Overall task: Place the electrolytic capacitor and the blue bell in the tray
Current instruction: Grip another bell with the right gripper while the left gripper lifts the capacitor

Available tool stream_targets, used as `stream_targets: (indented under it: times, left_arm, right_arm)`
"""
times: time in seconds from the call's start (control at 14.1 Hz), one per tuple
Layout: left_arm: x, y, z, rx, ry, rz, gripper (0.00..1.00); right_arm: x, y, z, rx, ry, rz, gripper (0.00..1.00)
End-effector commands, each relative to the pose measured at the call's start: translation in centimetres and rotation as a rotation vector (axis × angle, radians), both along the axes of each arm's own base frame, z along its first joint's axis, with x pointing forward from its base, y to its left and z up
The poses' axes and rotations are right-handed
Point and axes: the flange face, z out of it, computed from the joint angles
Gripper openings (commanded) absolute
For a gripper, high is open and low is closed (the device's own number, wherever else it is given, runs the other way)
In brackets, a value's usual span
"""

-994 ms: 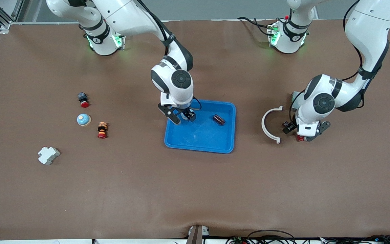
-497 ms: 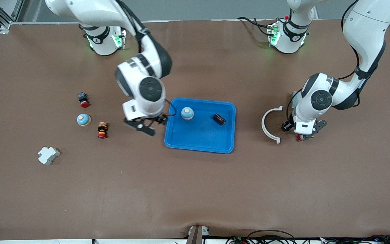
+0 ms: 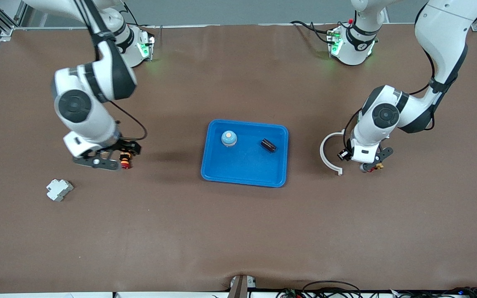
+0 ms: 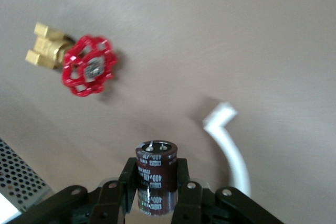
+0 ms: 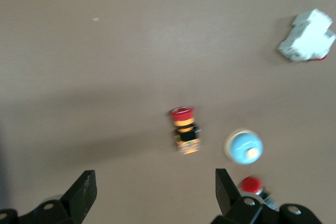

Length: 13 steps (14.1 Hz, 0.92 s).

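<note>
A white breaker block [image 3: 59, 189] sits nearest the camera at the right arm's end. The right gripper [image 3: 107, 157], jaws spread wide, is hung over the red-capped pushbutton [image 3: 125, 160]. In the blue tray [image 3: 244, 176], a blue bell [image 3: 229, 138] and a dark capacitor [image 3: 268, 145] are seen. The left gripper [image 4: 156, 188] is clamped on an electrolytic capacitor [image 4: 155, 176] near the red valve [image 4: 88, 66] and white ring [image 3: 330, 151].

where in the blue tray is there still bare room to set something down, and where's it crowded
The tray is bare across the half nearer the front camera. Its farther half holds the blue bell and a dark capacitor, with a gap between them. The left gripper, shut on another capacitor, is by the white arc and red valve, a crowded spot.
</note>
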Motion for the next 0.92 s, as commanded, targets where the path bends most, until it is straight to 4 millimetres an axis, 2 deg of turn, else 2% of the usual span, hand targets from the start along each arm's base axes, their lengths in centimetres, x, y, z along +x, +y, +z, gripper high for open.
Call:
stream_targets:
  times: [0.0, 0.14, 0.28, 0.57, 0.64, 0.78, 0.85]
  left_arm:
    - [1.3, -2.0, 4.4, 0.043, -0.032, 0.01, 0.0]
    - [2.1, -4.5, 6.5, 0.051, -0.021, 0.019, 0.0]
    - [2.6, -7.1, 7.3, 0.023, -0.026, 0.047, 0.0]
    - [2.8, -13.9, 7.6, -0.059, -0.036, 0.153, 0.0]
    - [2.8, -15.8, 7.6, -0.084, -0.033, 0.199, 0.0]
    - [3.2, -18.3, 7.2, -0.122, -0.023, 0.279, 0.0]
    - [3.1, -19.9, 6.9, -0.138, -0.018, 0.293, 0.0]
  right_arm:
    - [-2.9, -5.1, -1.3, 0.022, -0.029, 0.06, 1.0]
    - [-4.2, -8.3, -3.3, 0.039, -0.056, 0.077, 1.0]
    - [-5.0, -11.0, -4.9, 0.054, -0.062, 0.071, 1.0]
    - [-6.9, -14.9, -8.5, 0.108, -0.087, 0.065, 1.0]
    - [-7.5, -15.4, -9.2, 0.108, -0.092, 0.07, 1.0]
    - [-8.5, -17.0, -11.1, 0.11, -0.08, 0.055, 1.0]
    - [-9.0, -17.1, -11.9, 0.111, -0.088, 0.054, 1.0]
